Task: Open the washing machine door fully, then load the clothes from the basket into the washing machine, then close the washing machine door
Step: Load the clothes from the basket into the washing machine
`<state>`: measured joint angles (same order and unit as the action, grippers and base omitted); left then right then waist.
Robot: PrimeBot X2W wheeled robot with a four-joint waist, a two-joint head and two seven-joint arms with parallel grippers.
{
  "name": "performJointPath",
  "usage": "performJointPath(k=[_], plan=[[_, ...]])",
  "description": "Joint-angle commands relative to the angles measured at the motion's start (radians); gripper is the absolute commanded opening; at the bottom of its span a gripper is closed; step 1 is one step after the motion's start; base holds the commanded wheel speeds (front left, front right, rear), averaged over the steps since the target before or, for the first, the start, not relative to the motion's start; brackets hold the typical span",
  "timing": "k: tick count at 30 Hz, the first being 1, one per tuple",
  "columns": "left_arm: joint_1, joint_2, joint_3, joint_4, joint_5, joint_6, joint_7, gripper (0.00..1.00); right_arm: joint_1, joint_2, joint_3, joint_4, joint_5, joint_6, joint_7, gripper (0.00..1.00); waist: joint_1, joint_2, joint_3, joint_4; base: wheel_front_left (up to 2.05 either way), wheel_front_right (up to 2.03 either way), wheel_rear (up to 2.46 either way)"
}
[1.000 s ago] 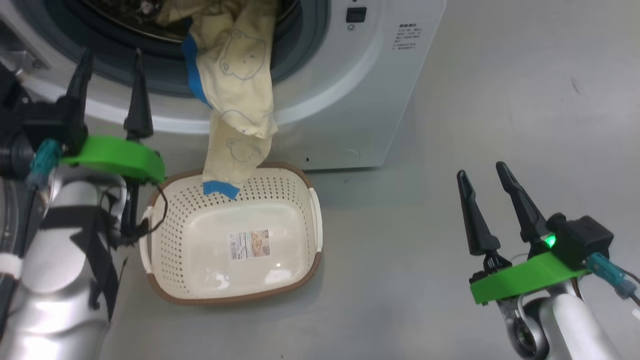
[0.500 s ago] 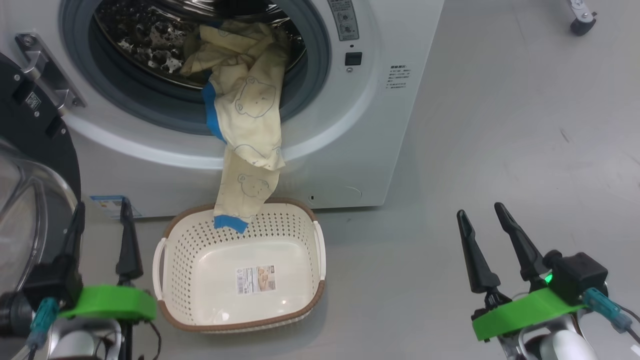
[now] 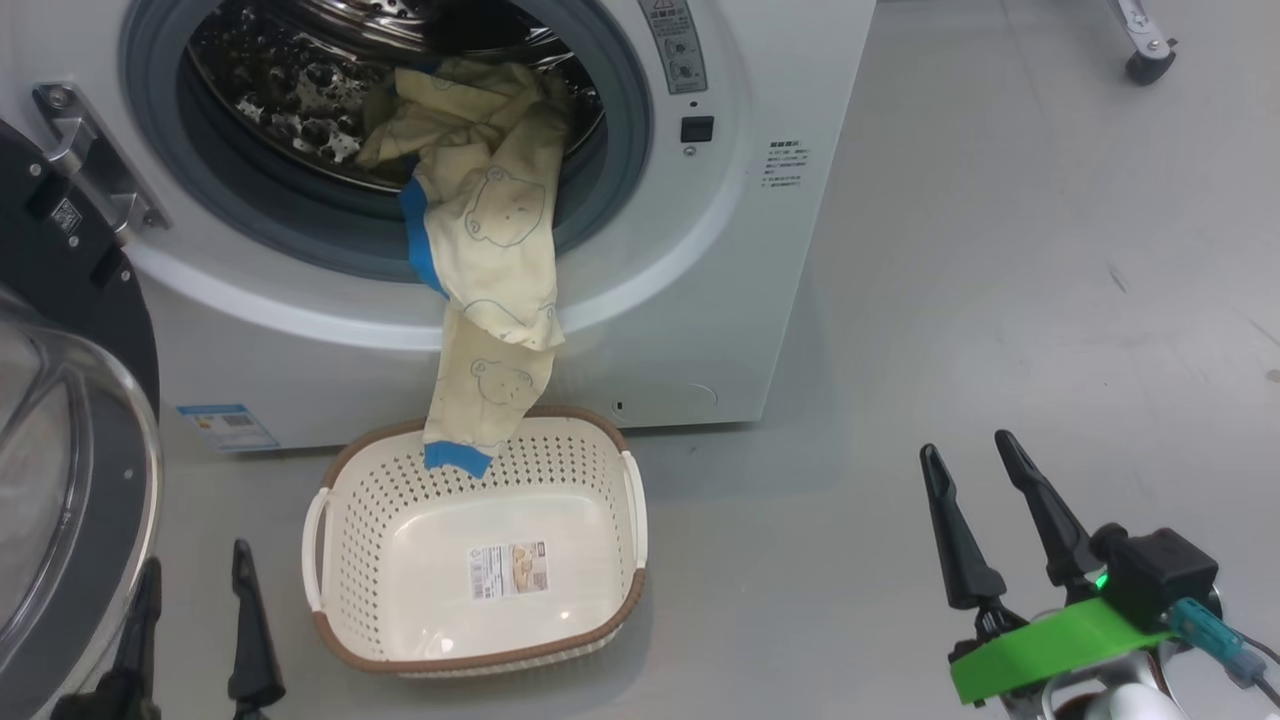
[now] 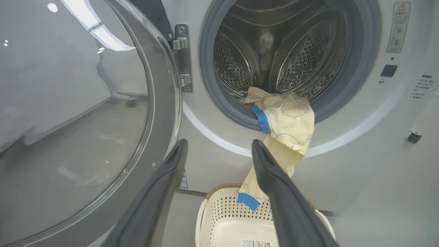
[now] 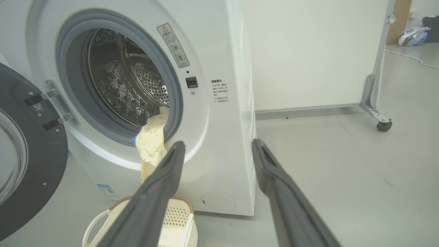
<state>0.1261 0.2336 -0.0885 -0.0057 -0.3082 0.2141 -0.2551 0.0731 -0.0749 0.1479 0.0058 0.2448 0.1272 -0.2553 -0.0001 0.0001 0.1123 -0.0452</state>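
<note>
The washing machine (image 3: 720, 300) stands with its door (image 3: 70, 420) swung open to the left. Pale yellow clothes (image 3: 495, 250) with bear outlines and blue trim hang out of the drum over the grey gasket. Their blue-edged end dangles to the back rim of the basket (image 3: 330, 600). The basket sits on the floor before the machine, holding nothing but its label. My left gripper (image 3: 195, 560) is open beside the basket's left handle, in front of the door glass. My right gripper (image 3: 965, 448) is open over bare floor to the right. The left wrist view shows the clothes (image 4: 288, 116) beyond the open left gripper (image 4: 219, 142).
The door (image 4: 85, 120) bulges out close by my left fingers. A white partition on a castor (image 5: 383, 125) stands behind the machine on the right. Grey floor (image 3: 1000, 250) stretches to the right of the machine. The basket (image 5: 178, 219) lies low behind my right gripper (image 5: 218, 142).
The head camera has pulled back and up, showing more of the drum and door. My left gripper has drawn back from the drum opening to beside the basket. The clothes hang as before.
</note>
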Motion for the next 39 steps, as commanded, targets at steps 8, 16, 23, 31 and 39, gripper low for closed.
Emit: performJointPath(k=[8,16,23,31,39], plan=[[-0.032,-0.006,0.065,-0.046,0.002,-0.01,-0.007,1.0,-0.028,-0.006,0.005,-0.046,-0.006,0.003,-0.006,1.0,0.0001,-0.0001,0.024,-0.004,0.0,0.0,0.0],[-0.236,-0.004,0.039,0.027,-0.011,-0.068,-0.006,1.0,-0.08,-0.013,0.013,-0.064,-0.007,0.003,-0.006,1.0,0.0001,-0.0001,0.119,-0.021,0.0,0.0,0.0],[-0.418,-0.01,-0.006,0.113,-0.002,-0.107,-0.005,1.0,-0.124,-0.013,0.021,-0.069,-0.009,0.003,-0.006,1.0,0.0001,-0.0001,0.201,-0.049,0.0,0.0,0.0],[-0.604,-0.038,-0.047,0.247,0.001,-0.152,-0.006,1.0,-0.167,-0.016,0.026,-0.077,-0.014,0.003,-0.006,1.0,0.0001,-0.0001,0.31,-0.088,0.0,0.0,0.0],[-0.703,-0.096,-0.033,0.359,-0.018,-0.193,-0.006,1.0,-0.193,-0.02,0.026,-0.085,-0.023,0.003,-0.006,1.0,0.0001,-0.0001,0.397,-0.109,0.0,0.0,0.0]])
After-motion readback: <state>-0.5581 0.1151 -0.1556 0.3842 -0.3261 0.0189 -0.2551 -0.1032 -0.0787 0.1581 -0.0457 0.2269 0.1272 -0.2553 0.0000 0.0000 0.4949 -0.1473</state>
